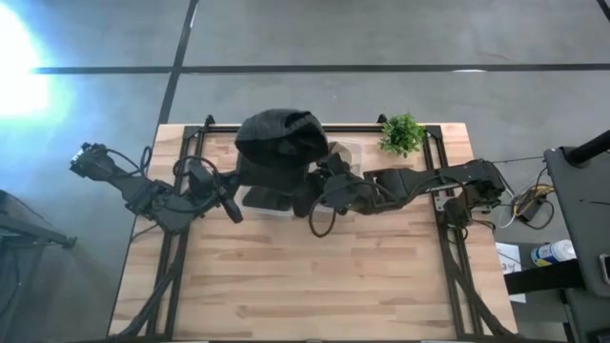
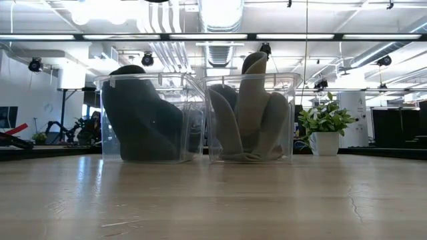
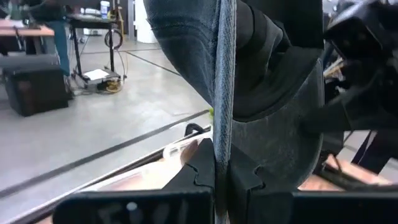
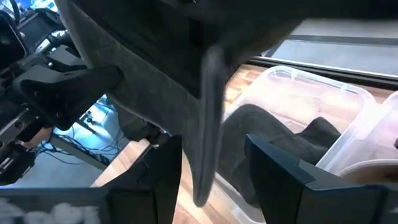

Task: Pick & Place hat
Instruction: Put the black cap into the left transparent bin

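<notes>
Hat (image 1: 278, 136), dark, soft and floppy, hangs above the clear bins (image 2: 150, 120); best gripped by its stiffer brim. Left gripper (image 3: 214, 167) is clamped tight on the brim edge; right gripper (image 4: 208, 165) straddles the brim, fingers apart, not pinching

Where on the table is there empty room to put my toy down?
The wide strip of bare wood in front of the two bins, toward the table's near edge, is free. The far side is crowded: bins, both arms, the dark hat, and a small plant in the corner.
</notes>
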`<state>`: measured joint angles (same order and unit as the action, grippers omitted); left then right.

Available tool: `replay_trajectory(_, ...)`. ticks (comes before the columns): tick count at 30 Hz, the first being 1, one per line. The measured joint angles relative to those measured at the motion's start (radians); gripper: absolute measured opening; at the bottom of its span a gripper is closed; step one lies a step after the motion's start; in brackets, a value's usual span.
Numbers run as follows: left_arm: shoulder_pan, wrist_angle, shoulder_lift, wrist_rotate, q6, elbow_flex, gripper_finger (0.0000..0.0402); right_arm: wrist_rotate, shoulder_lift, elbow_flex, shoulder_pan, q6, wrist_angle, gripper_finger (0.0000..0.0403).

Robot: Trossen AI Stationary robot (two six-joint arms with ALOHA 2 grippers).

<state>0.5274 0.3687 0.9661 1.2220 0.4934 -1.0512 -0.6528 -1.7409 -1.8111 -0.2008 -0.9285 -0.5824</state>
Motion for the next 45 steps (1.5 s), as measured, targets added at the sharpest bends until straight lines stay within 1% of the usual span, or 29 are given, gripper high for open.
replay_trajectory(2, 0.0, 0.0, 0.003, 0.0, -0.06, 0.0, 0.0009, 0.0, 0.0, 0.0, 0.001, 0.005, -0.028, 0.0171)
replay_trajectory(4, 0.0, 0.001, 0.005, 0.026, -0.15, -0.001, 0.0009, 0.001, 0.008, 0.0, 0.001, 0.006, -0.102, 0.0171)
replay_trajectory(6, -0.002, 0.001, 0.007, 0.057, -0.246, -0.004, 0.0008, 0.003, 0.016, -0.001, -0.003, -0.003, -0.207, 0.0171)
replay_trajectory(9, -0.014, -0.002, 0.006, 0.115, -0.386, -0.02, 0.0007, 0.007, 0.032, -0.001, -0.012, -0.036, -0.416, 0.0171)
replay_trajectory(11, -0.02, -0.002, 0.006, 0.13, -0.472, -0.032, 0.0006, 0.01, 0.041, -0.001, -0.025, -0.045, -0.552, 0.0171)
replay_trajectory(13, -0.021, -0.003, 0.011, 0.162, -0.613, -0.041, 0.0006, 0.025, 0.048, 0.0, -0.043, -0.023, -0.636, 0.0171)
replay_trajectory(15, -0.024, -0.003, 0.025, 0.215, -0.819, -0.04, 0.0006, 0.052, 0.065, 0.0, -0.069, 0.064, -0.641, 0.0171)
replay_trajectory(16, -0.028, 0.001, 0.036, 0.225, -0.927, -0.036, 0.0006, 0.057, 0.071, -0.001, -0.082, 0.125, -0.621, 0.0171)
replay_trajectory(19, -0.044, 0.032, 0.08, 0.212, -1.206, -0.018, 0.0006, 0.044, 0.072, -0.036, -0.112, 0.315, -0.551, 0.0171)
replay_trajectory(21, -0.058, 0.094, 0.111, 0.158, -1.288, -0.008, 0.0006, -0.004, 0.063, -0.067, -0.123, 0.436, -0.495, 0.0171)
replay_trajectory(22, -0.067, 0.125, 0.128, 0.146, -1.321, -0.002, 0.0006, -0.036, 0.059, -0.08, -0.123, 0.497, -0.458, 0.0171)
replay_trajectory(24, -0.096, 0.189, 0.168, 0.143, -1.346, 0.013, 0.0008, -0.083, 0.054, -0.096, -0.122, 0.604, -0.413, 0.0171)
replay_trajectory(25, -0.114, 0.227, 0.185, 0.142, -1.348, 0.024, 0.0008, -0.095, 0.05, -0.1, -0.122, 0.631, -0.394, 0.0171)
replay_trajectory(27, -0.151, 0.307, 0.209, 0.142, -1.345, 0.049, 0.0009, -0.116, 0.048, -0.103, -0.117, 0.634, -0.39, 0.0171)
replay_trajectory(29, -0.186, 0.353, 0.213, 0.147, -1.333, 0.071, 0.0008, -0.122, 0.048, -0.102, -0.111, 0.597, -0.397, 0.0171)
replay_trajectory(32, -0.224, 0.403, 0.184, 0.149, -1.333, 0.1, 0.0007, -0.128, 0.049, -0.101, -0.105, 0.539, -0.429, 0.0171)
replay_trajectory(34, -0.233, 0.421, 0.146, 0.151, -1.335, 0.104, 0.0007, -0.129, 0.042, -0.1, -0.105, 0.531, -0.439, 0.0171)
replay_trajectory(39, -0.232, 0.468, 0.057, 0.134, -1.365, 0.068, 0.0007, -0.125, 0.024, -0.098, -0.095, 0.538, -0.436, 0.0171)
replay_trajectory(43, -0.232, 0.471, 0.021, 0.108, -1.392, 0.042, 0.0007, -0.125, 0.024, -0.084, -0.045, 0.539, -0.431, 0.0171)
replay_trajectory(45, -0.233, 0.474, 0.021, 0.068, -1.433, 0.042, 0.0007, -0.11, 0.024, -0.08, -0.011, 0.54, -0.431, 0.0171)
